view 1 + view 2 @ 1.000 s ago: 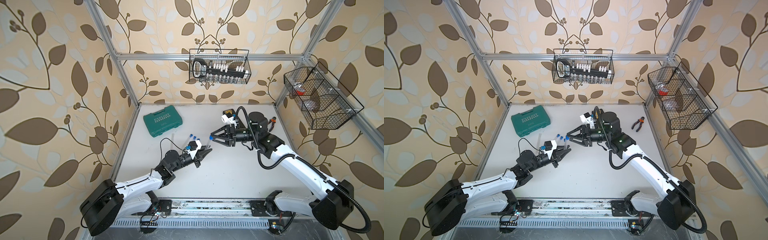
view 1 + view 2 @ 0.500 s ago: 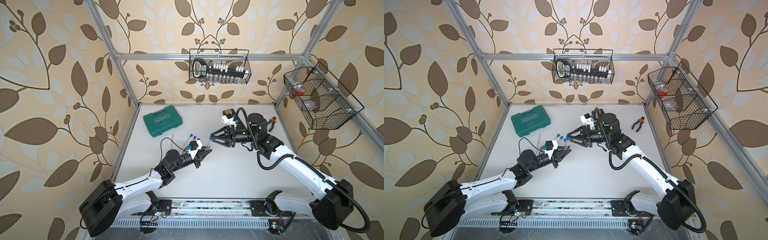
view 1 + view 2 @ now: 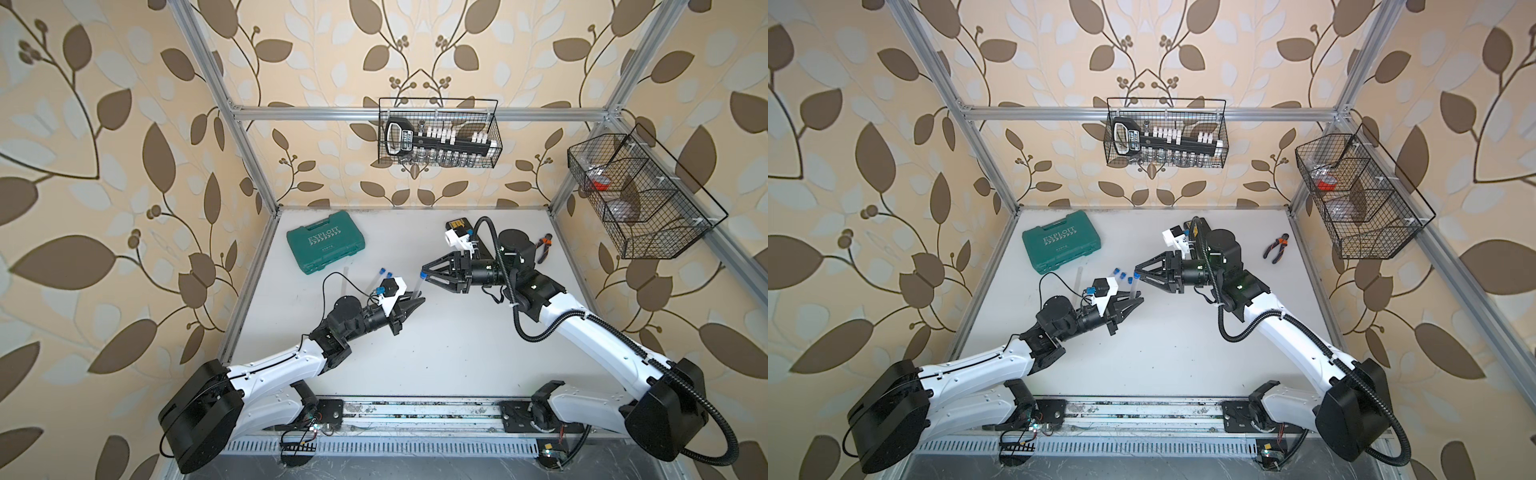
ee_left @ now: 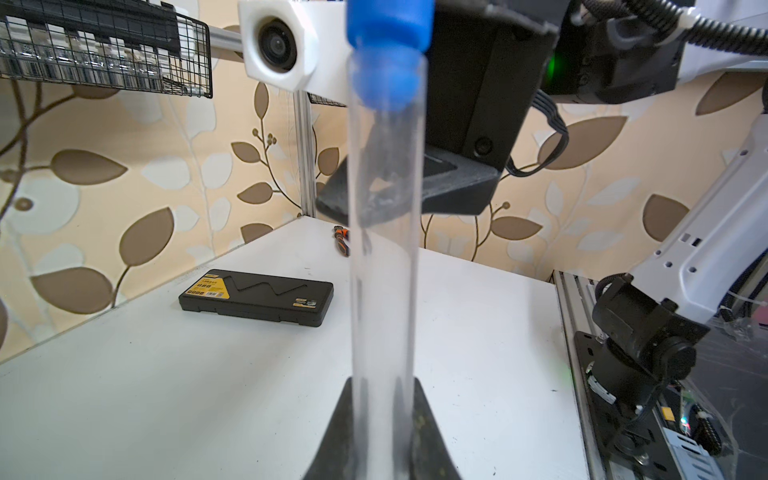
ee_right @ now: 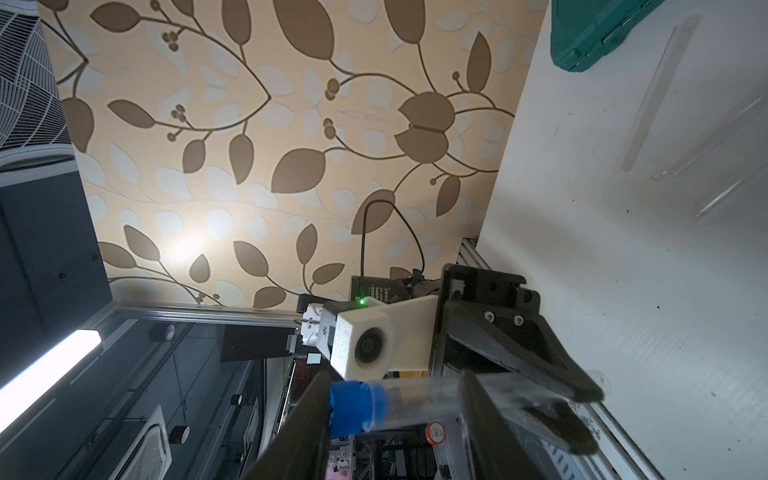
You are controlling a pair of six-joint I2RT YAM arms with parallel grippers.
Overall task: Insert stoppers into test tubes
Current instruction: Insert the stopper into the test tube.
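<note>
Cannot see the top of the stopper point(image 4: 388, 39), cropped by the left wrist view's edge, nor make out what lies in the side basket point(image 3: 665, 243)

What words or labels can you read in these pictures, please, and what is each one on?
"EXPLOIT": on the lid of the green case, in both top views.
Small print beneath it: too small to read.
Yellow label on the black case: too small to read.
Label on the hanging black holder: blurred.
</note>
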